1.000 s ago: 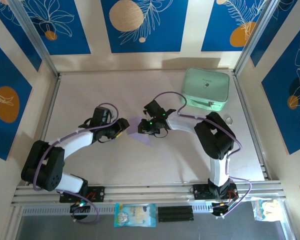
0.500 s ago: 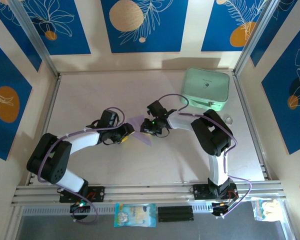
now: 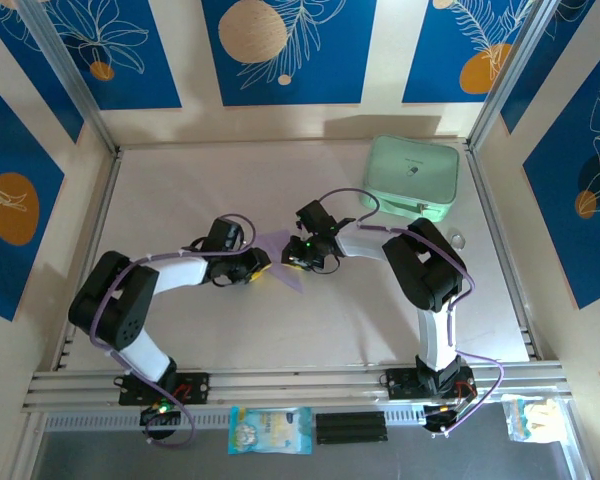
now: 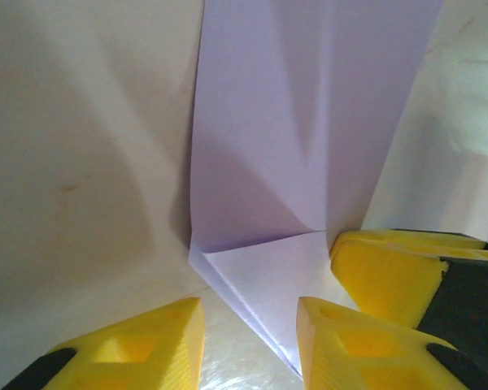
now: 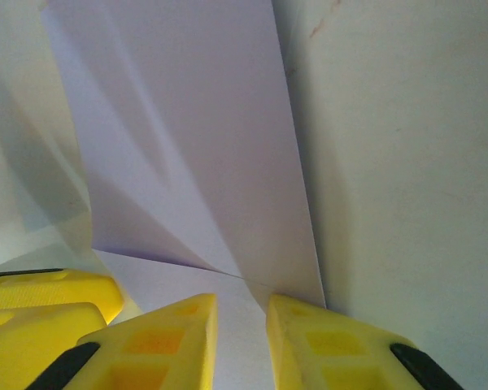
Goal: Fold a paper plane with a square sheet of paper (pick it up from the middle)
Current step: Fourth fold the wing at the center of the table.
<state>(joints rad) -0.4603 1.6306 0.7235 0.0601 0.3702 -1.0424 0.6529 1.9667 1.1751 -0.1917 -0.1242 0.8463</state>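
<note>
The sheet of paper [image 3: 278,247] is pale lilac and creased, lying mid-table between my two grippers. In the left wrist view the sheet of paper [image 4: 301,122] rises as a folded wall, with a flat flap at its foot. My left gripper [image 4: 250,325] is open; the flap's layered edge lies in the gap close to the right finger [image 4: 350,341]. In the right wrist view my right gripper [image 5: 241,313] has its jaws narrowly apart over the flat flap of the paper [image 5: 187,154], tips at the crease. From above, the left gripper [image 3: 257,264] and right gripper [image 3: 292,258] face each other across the paper.
A mint-green case [image 3: 412,178] lies at the back right of the table. The right gripper's yellow fingers [image 4: 398,268] stand just right of my left fingers. Metal rails [image 3: 300,380] run along the table's near edge, with a packet [image 3: 270,430] beyond them.
My left gripper has moved right to the paper's left edge and its jaws have narrowed. The right gripper has shifted slightly and keeps the same narrow gap.
</note>
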